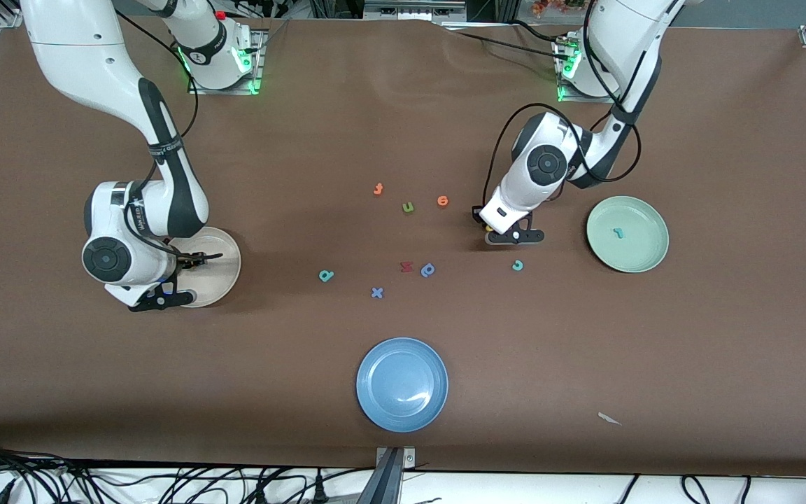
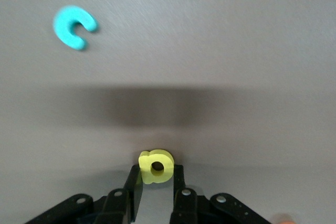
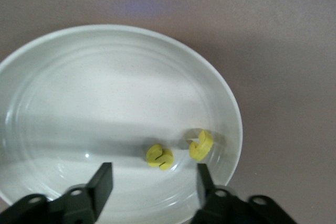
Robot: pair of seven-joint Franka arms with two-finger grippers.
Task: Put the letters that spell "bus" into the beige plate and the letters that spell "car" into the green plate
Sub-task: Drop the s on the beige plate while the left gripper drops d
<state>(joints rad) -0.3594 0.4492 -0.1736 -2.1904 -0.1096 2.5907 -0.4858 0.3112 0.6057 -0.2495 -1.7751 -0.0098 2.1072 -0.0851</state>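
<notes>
My left gripper (image 1: pixel 489 228) (image 2: pixel 156 171) is down at the table between the orange letters and the green plate (image 1: pixel 648 241), shut on the yellow "a" (image 2: pixel 156 166). A teal "c" (image 1: pixel 517 265) (image 2: pixel 73 26) lies close by, nearer the front camera. In the green plate rests a teal "r" (image 1: pixel 618 232). My right gripper (image 1: pixel 195 260) (image 3: pixel 152 179) hangs open over the beige plate (image 1: pixel 227 269) (image 3: pixel 231 109). In that plate lie a yellow "s" (image 3: pixel 159 157) and a yellow "u" (image 3: pixel 201 145). The teal "b" (image 1: pixel 326 276) sits mid-table.
Loose mid-table letters: orange "t" (image 1: pixel 378 189), green "u" (image 1: pixel 408 207), orange "e" (image 1: pixel 443 201), a red letter (image 1: pixel 406 266), a darker blue letter (image 1: pixel 428 269), blue "x" (image 1: pixel 376 292). A blue plate (image 1: pixel 401 383) sits near the front edge. A paper scrap (image 1: pixel 609 418) lies toward the left arm's end.
</notes>
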